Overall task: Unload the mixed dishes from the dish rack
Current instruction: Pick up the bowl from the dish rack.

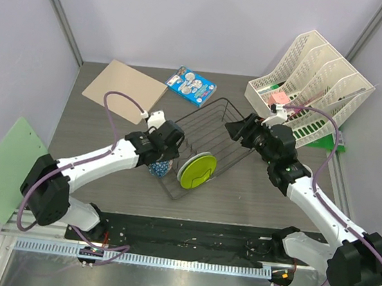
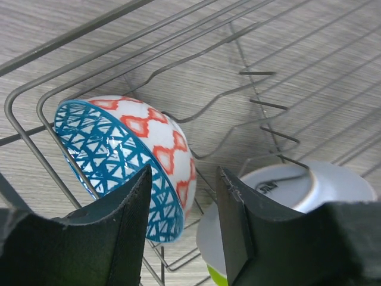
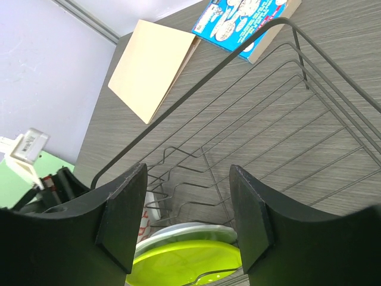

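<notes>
Left gripper [image 2: 184, 190] jaws apart over rim of patterned bowl [image 2: 119, 143], standing on edge in dish rack [image 2: 256, 72] corner beside white plate [image 2: 309, 185]. Centre rim in the gap, clamp firm, lift straight up clear of wires. Right gripper [image 3: 187, 179] open, empty

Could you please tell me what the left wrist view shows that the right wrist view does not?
Left wrist only: the bowl in full, standing on edge with blue lattice inside and red diamonds outside, the white plate's underside, and the open left gripper.
Right wrist only: the tan board and blue snack packet beyond the rack, the lime-green plate's face, and the open right gripper.
Both: the dish rack wires, the plates and the grey table.
</notes>
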Robot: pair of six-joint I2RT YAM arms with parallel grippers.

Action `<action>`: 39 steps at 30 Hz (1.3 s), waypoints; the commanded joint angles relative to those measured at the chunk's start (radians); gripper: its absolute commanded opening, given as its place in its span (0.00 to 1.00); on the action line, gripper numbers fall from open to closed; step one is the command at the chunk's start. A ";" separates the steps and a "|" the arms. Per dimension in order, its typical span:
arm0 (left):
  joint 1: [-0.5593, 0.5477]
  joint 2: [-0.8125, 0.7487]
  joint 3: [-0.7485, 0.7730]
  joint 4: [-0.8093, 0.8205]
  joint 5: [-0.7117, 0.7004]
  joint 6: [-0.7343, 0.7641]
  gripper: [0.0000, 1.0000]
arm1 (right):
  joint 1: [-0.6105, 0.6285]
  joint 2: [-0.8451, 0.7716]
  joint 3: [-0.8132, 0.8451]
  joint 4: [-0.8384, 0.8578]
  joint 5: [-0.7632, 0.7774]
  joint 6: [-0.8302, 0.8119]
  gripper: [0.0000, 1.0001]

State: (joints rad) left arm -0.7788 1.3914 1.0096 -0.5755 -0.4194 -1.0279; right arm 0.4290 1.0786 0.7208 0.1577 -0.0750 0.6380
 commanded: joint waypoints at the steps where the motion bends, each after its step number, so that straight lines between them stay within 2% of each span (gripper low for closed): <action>1: -0.002 0.034 0.023 0.011 -0.058 -0.044 0.45 | 0.002 0.000 -0.006 0.068 -0.014 -0.001 0.63; 3: -0.002 0.047 0.026 0.017 -0.062 -0.049 0.41 | 0.004 0.001 -0.009 0.071 -0.014 -0.006 0.63; 7: -0.002 0.049 0.023 0.022 -0.059 -0.055 0.18 | 0.004 0.000 -0.017 0.071 -0.016 -0.014 0.63; 13: -0.002 0.017 0.012 0.011 -0.076 -0.061 0.00 | 0.004 0.006 -0.020 0.072 -0.017 -0.014 0.63; 24: -0.002 -0.138 -0.002 0.065 -0.021 -0.003 0.00 | 0.002 0.001 -0.038 0.078 -0.014 -0.009 0.62; 30: -0.002 -0.169 0.020 0.058 -0.001 0.046 0.00 | 0.004 0.010 -0.046 0.085 -0.016 -0.005 0.62; 34: 0.000 -0.166 -0.020 0.097 0.013 0.046 0.00 | 0.002 0.029 -0.055 0.089 -0.016 0.000 0.62; 39: 0.000 -0.166 -0.107 0.189 0.045 0.026 0.00 | 0.002 0.072 -0.029 -0.006 0.040 -0.026 0.63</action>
State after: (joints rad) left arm -0.7776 1.2682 0.9344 -0.5308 -0.3870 -1.0328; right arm 0.4290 1.1252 0.6701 0.1867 -0.0826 0.6365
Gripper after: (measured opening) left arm 0.139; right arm 0.620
